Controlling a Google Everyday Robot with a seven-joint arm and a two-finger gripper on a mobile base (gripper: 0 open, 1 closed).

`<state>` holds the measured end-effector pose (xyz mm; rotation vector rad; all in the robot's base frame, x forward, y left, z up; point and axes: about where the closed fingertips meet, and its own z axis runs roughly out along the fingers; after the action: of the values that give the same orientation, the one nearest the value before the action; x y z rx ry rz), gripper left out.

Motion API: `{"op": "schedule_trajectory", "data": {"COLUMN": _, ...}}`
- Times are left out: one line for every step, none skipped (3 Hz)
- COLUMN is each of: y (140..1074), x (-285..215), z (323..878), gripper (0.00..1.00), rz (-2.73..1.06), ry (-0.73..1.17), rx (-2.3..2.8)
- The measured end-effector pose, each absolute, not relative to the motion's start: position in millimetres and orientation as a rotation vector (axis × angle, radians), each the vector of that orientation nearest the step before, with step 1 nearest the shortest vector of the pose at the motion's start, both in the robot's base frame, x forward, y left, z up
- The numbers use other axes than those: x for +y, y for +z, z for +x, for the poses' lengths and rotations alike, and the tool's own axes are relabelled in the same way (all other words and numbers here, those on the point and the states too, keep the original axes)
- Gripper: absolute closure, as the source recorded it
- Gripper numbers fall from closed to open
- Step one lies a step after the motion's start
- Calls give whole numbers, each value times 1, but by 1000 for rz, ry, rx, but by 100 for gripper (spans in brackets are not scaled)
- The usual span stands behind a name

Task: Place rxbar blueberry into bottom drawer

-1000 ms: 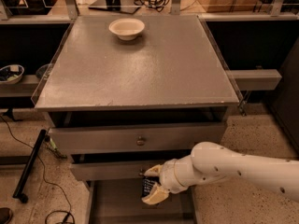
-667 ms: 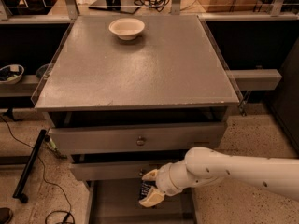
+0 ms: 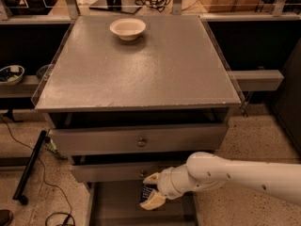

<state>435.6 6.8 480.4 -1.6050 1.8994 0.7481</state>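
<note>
Camera view, lower centre of frame: gripper [image 3: 151, 192] sits just in front of the cabinet, below the middle drawer [image 3: 108, 172]. White arm [image 3: 235, 173] comes in from the lower right edge.

- Claw: two tan fingers [image 3: 153, 203] pinching the rxbar [image 3: 146, 192], one finger above it and one below.
- Rxbar: dark wrapper, only a short part shows between the fingers. Held in the air above the bottom drawer [image 3: 115, 205], near its back by the middle drawer front. Can't tell whether it touches the drawer floor.
- Bottom drawer: pulled out at the bottom edge of frame, grey floor and left side wall visible.
- Top drawer [image 3: 141, 140]: knob at centre, front sticks out a little.
- Middle drawer: front visible, its knob sits just beside the upper finger.
- Cabinet top [image 3: 141, 69]: white bowl [image 3: 127, 28] near the back, upper centre of frame.
- Left side: another bowl [image 3: 10, 74] on a low shelf, black cable [image 3: 44, 192] on the speckled floor.
</note>
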Motion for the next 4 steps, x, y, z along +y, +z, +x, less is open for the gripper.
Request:
{"op": "schedule_trajectory", "data": {"y": 429, "x": -5, "z": 448, "gripper": 100, "rz": -1488, "ry": 819, "rx": 1918}}
{"op": "schedule_trajectory", "data": {"y": 429, "x": -5, "z": 448, "gripper": 100, "rz": -1488, "ry": 819, "rx": 1918}}
{"op": "schedule_trajectory", "data": {"y": 412, "x": -1, "z": 444, "gripper": 100, "rz": -1471, "ry": 847, "rx": 1935}}
{"op": "schedule_trajectory", "data": {"y": 390, "x": 4, "z": 441, "gripper": 100, "rz": -1457, "ry": 873, "rx": 1949}}
